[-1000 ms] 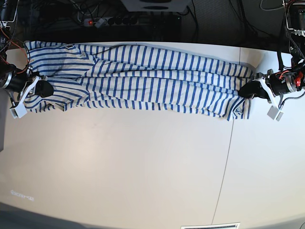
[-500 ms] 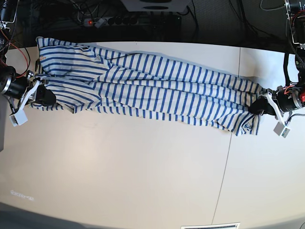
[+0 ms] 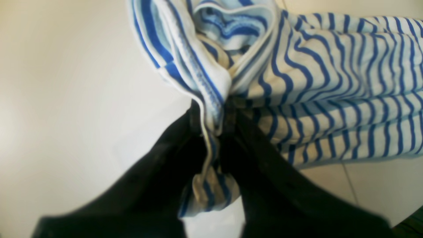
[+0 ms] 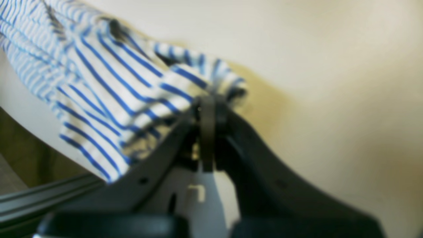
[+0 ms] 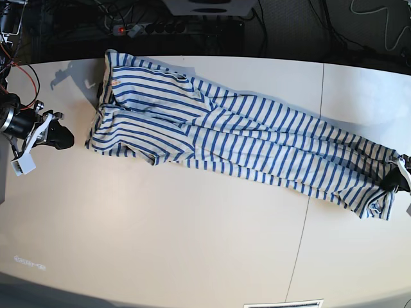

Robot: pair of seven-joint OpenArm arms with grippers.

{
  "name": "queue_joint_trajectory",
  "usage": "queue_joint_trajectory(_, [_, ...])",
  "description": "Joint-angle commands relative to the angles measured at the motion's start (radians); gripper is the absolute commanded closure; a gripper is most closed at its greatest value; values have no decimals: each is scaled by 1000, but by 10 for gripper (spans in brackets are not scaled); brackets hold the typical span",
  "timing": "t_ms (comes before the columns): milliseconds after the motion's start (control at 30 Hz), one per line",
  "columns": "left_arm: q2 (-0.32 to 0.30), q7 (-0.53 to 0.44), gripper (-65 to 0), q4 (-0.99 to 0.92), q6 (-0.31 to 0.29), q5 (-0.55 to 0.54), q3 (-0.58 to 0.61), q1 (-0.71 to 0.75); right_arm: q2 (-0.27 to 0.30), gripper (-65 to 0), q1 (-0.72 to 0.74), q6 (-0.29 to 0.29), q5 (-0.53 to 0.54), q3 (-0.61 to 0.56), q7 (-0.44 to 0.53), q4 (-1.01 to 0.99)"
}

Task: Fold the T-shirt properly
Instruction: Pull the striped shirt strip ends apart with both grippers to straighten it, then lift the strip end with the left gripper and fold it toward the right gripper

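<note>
The left gripper (image 3: pixel 214 132) is pinching a bunched hem of the T-shirt (image 3: pixel 330 82), with several layers gathered between its dark jaws and a loose tail of cloth hanging through below them. The right gripper (image 4: pixel 207 109) has its jaws pressed together. Its own blurred view shows striped cloth just past the tips, but the base view shows bare desk between this gripper (image 5: pixel 63 136) and the shirt's nearest edge, so it seems to hold nothing. The T-shirt (image 5: pixel 237 138) lies stretched in a long, rumpled band running diagonally from the far left of the desk (image 5: pixel 192 237) down to the right edge, where the left gripper (image 5: pixel 393 180) holds its end. The shirt looks light, thin and limp. It will likely sag, crease and bunch wherever it is pinched, and drag along the surface rather than keep its shape. Grasping at two outer corners or at the shoulders, with few layers taken, should spread it better than a hold on a wad. The desk is pale, smooth and matte, with a seam (image 5: pixel 308 212) right of centre. Beyond its far edge the room is dark, with a power strip (image 5: pixel 154 28) and tangled cables.
</note>
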Motion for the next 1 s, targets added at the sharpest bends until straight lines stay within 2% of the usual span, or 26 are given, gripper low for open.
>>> queue_joint_trajectory(0, [-31,6,0,14,-4,-33,-11,-26,22,0,13,56,13,13,16,15])
queue_joint_trajectory(200, [-32,123,0,131,-4,-242,-11,-16,22,0,13,56,-17,13,20,11])
queue_joint_trajectory(400, [13,108,0,446,-4,-252,-10,74,18,0,13,56,-21,13,41,10])
queue_joint_trajectory(600, [105,38,0,667,-4,-174,28,167,16,0,13,56,-44,13,40,8])
queue_joint_trajectory(733, [174,-17,0,673,-4,-57,180,174,16,0,13,56,-43,13,40,4])
queue_joint_trajectory(867, [280,-59,0,671,-4,75,323,175,16,0,13,56,-43,13,40,4])
queue_joint_trajectory(967, [358,-74,0,641,-4,127,393,176,16,0,13,56,-44,13,39,4])
